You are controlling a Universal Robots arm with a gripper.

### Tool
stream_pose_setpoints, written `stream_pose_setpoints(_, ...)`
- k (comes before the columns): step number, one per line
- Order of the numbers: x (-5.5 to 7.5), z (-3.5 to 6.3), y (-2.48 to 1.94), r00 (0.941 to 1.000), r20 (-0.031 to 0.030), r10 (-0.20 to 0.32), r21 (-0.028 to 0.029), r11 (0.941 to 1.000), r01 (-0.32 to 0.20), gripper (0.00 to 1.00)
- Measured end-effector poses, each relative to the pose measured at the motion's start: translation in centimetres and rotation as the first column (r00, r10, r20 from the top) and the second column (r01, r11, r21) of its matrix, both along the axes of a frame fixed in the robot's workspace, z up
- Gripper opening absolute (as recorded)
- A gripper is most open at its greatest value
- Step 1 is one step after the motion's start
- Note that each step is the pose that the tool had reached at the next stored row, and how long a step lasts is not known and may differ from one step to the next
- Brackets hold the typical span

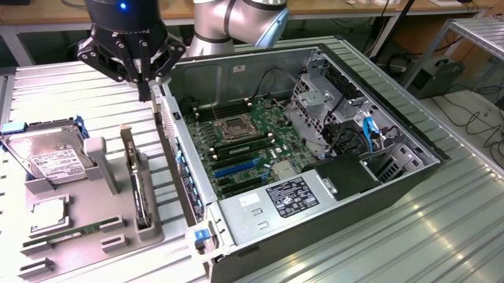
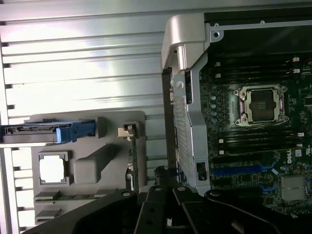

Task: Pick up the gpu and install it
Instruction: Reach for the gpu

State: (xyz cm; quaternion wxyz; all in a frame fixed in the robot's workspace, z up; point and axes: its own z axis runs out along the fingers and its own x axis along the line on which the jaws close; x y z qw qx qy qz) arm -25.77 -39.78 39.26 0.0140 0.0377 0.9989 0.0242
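My jaws are closed together on nothing, above the open computer case's [image 1: 236, 71] rear corner, while the gpu [image 1: 139, 183] stands on edge in the grey holder [image 1: 82, 203] on the counter [image 1: 79, 94] beside the case.

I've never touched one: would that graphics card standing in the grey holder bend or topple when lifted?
Probably stiff: the gpu is a flat board standing straight on edge. It looks thin and tall, so it may topple once out of the grey holder slot that props it.
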Motion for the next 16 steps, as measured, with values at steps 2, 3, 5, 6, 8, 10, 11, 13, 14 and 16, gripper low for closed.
stream_pose_setpoints(2,-0.15,0.00,0.00,1.0000,0.0000,0.000,0.0000,1.0000,0.000,0.11)
stream_pose_setpoints(3,-0.23,0.00,0.00,1.0000,-0.0001,0.000,0.0000,1.0000,0.000,0.11)
stream_pose_setpoints(5,-0.35,0.00,0.00,1.0000,0.0000,0.000,0.0000,1.0000,0.000,0.11)
stream_pose_setpoints(6,-0.40,0.00,0.00,1.0000,0.0000,0.000,0.0001,1.0000,0.000,0.11)
stream_pose_setpoints(8,-0.43,0.00,0.00,1.0000,0.0000,0.000,0.0000,1.0000,0.000,0.11)
stream_pose_setpoints(10,-0.45,0.00,0.00,1.0000,-0.0001,0.000,0.0000,1.0000,0.000,0.11)
stream_pose_setpoints(11,-0.45,0.00,0.00,1.0000,-0.0001,0.000,0.0000,1.0000,0.000,0.11)
stream_pose_setpoints(13,-0.45,0.00,-0.01,1.0000,0.0000,0.000,0.0001,1.0000,0.000,0.11)
stream_pose_setpoints(14,-0.45,-0.01,-0.03,1.0000,0.0000,0.000,0.0001,1.0000,0.000,0.11)
stream_pose_setpoints(16,-0.50,-0.03,-0.11,1.0000,0.0000,0.000,0.0000,1.0000,0.000,0.11)
